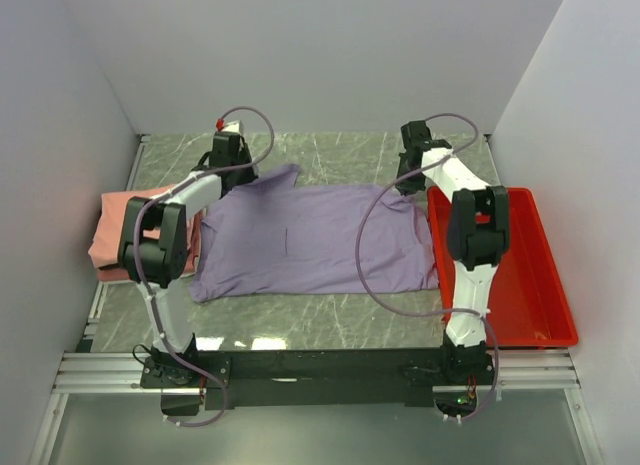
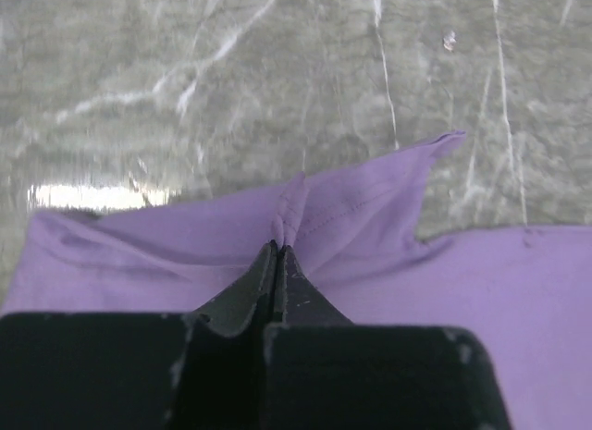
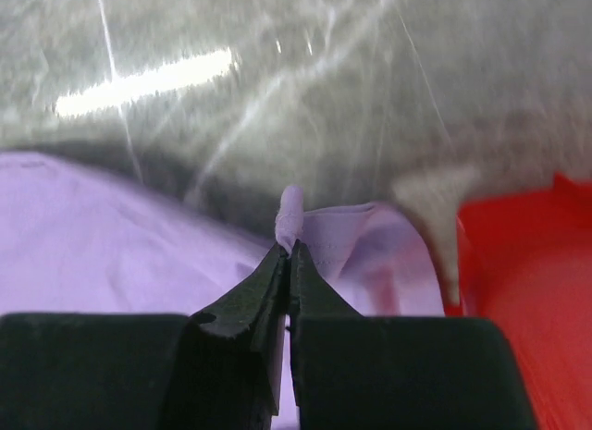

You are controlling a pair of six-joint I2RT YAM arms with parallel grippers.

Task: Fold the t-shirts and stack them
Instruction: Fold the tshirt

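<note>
While left fingers and right fingers clamp closed on the lavender t-shirt, salmon t-shirt alongside, folded.

Plain white walls enclose a glossy grey-green marble table.

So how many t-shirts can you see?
2. The purple t-shirt lies spread in the middle. The folded pink t-shirt sits at the left, partly behind the left arm, so more may be hidden there.

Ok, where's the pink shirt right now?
Top view: the pink shirt lies folded at the table's left edge, beside the purple shirt, partly under the left arm.
</note>
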